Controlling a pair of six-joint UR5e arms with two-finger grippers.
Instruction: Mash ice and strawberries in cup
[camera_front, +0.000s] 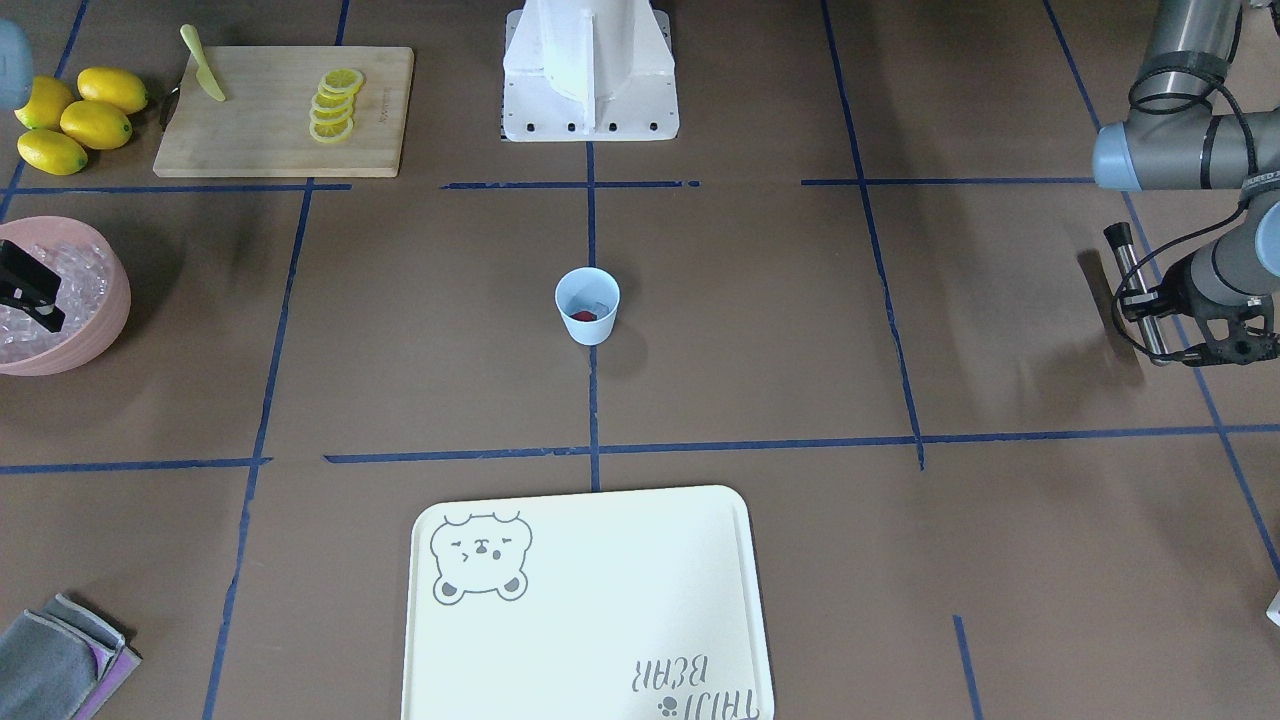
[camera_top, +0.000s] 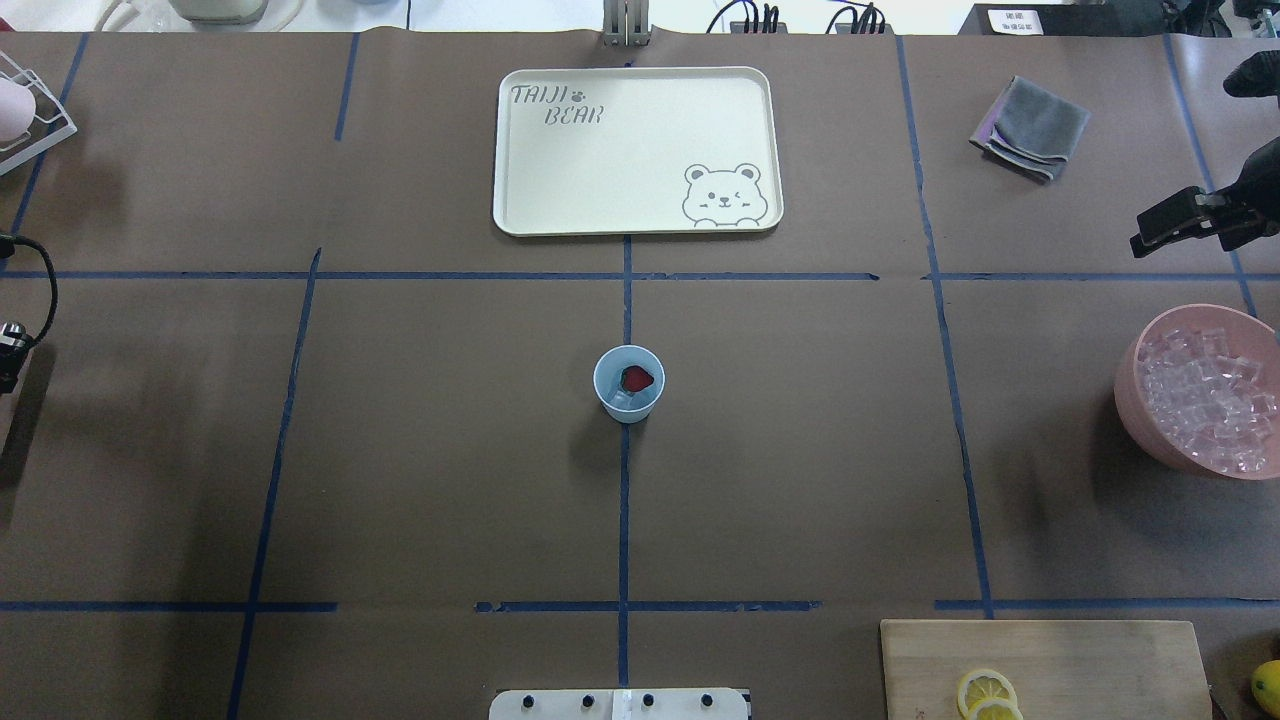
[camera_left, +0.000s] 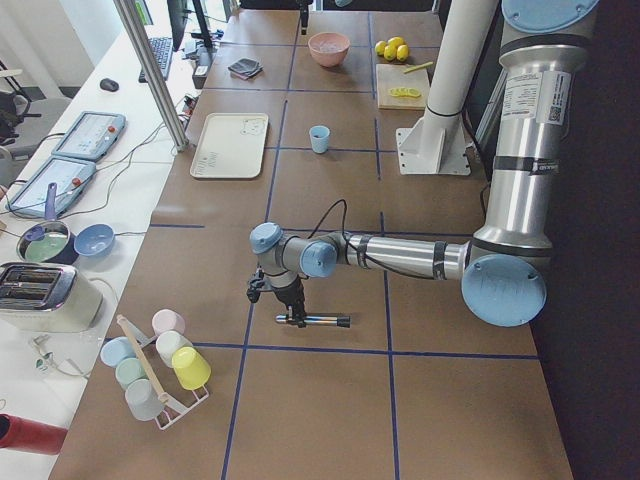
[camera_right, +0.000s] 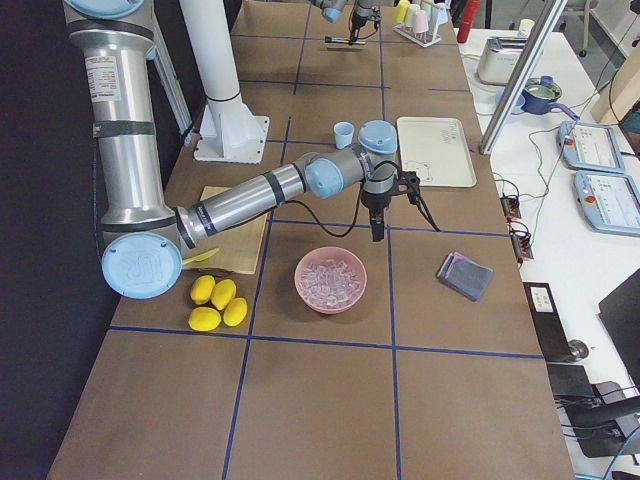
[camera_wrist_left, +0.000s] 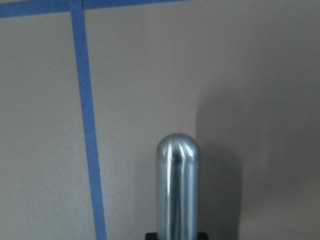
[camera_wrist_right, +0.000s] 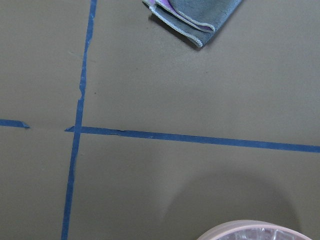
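The pale blue cup (camera_top: 606, 385) stands upright at the table's centre, on the blue tape line; it also shows in the front view (camera_front: 587, 330). Inside it lie one red strawberry (camera_top: 638, 378) and clear ice (camera_top: 621, 399). My left gripper (camera_front: 1148, 312) is far out at the table's left end, shut on a metal muddler (camera_front: 1130, 270) with a black head. The muddler's rounded steel tip shows in the left wrist view (camera_wrist_left: 177, 190). My right gripper (camera_top: 1143, 242) hangs beside the far rim of the pink bowl (camera_top: 1128, 400); it is open and empty.
The pink bowl holds several ice cubes (camera_top: 1205, 398). A cream bear tray (camera_top: 600, 180) lies beyond the cup. A cutting board (camera_front: 270, 140) carries lemon slices (camera_front: 335, 105) and a knife (camera_front: 203, 75), with lemons (camera_front: 75, 120) beside it. A grey cloth (camera_top: 1030, 125) lies far right.
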